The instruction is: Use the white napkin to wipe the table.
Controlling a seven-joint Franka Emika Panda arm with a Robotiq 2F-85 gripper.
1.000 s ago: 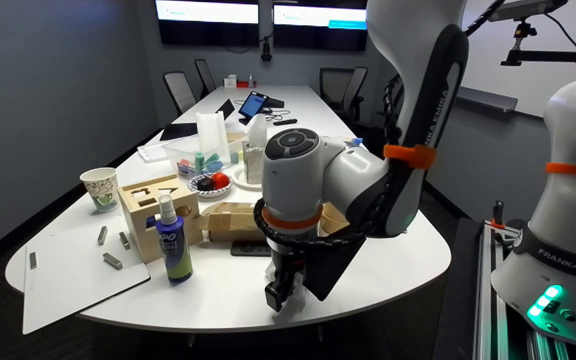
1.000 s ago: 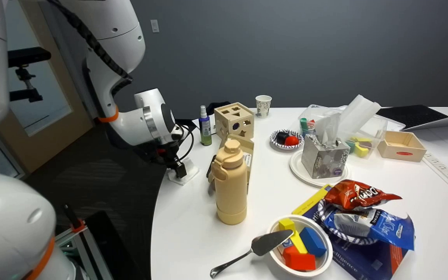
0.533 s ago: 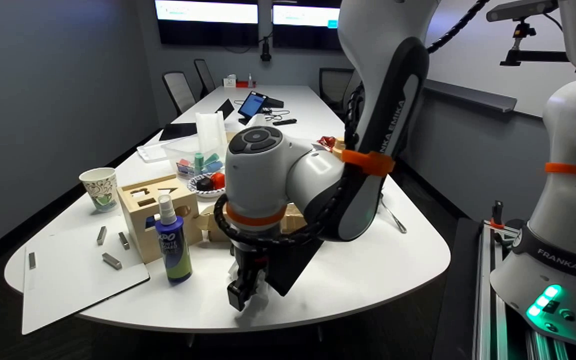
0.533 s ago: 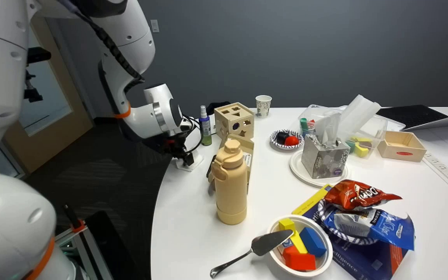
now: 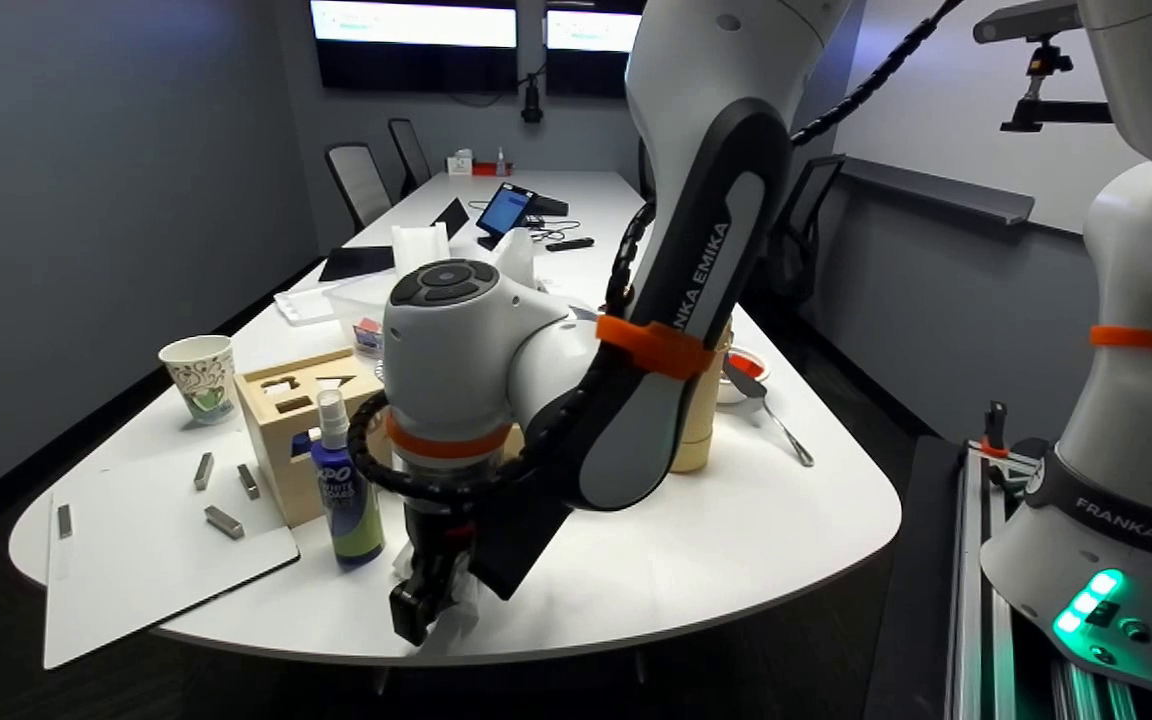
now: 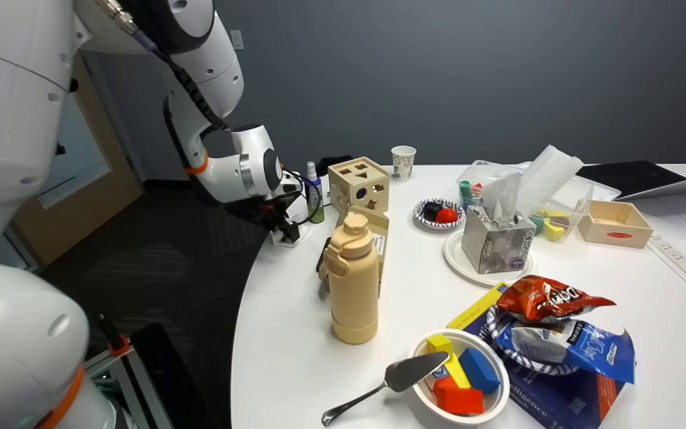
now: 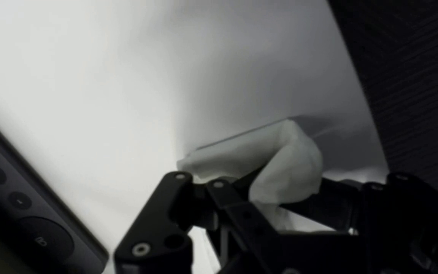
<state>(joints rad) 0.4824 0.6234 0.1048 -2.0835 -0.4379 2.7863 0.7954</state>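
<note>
The white napkin [image 7: 297,163] is clamped in the gripper [image 5: 428,600], jaws closed right on it, and a kinda rumpled fold is shown bent over in the wrist view. It's held down at the table [image 5: 636,560], near the rounded edge, apparently touching the top. In the wrist view that edge is shown at 2 to 3 o'clock from the napkin, with dark floor [image 7: 413,76] past it, and a black remote [image 7: 25,213] can be made out at 8 to 9.

In an exterior view the spray bottle [image 5: 341,480] is seen upright at 11 o'clock from the gripper, pretty near, with the wooden shape box [image 5: 271,460] parked behind it. A flat white sheet [image 5: 156,580] is laid at 9.

In an exterior view the tan bottle [image 6: 355,292] is spotted at about 4 o'clock from the gripper. Farther out, between 4 and 5, a cake server [image 6: 414,372] is propped on a white bowl [image 6: 495,400] of blocks [image 6: 462,402].
</note>
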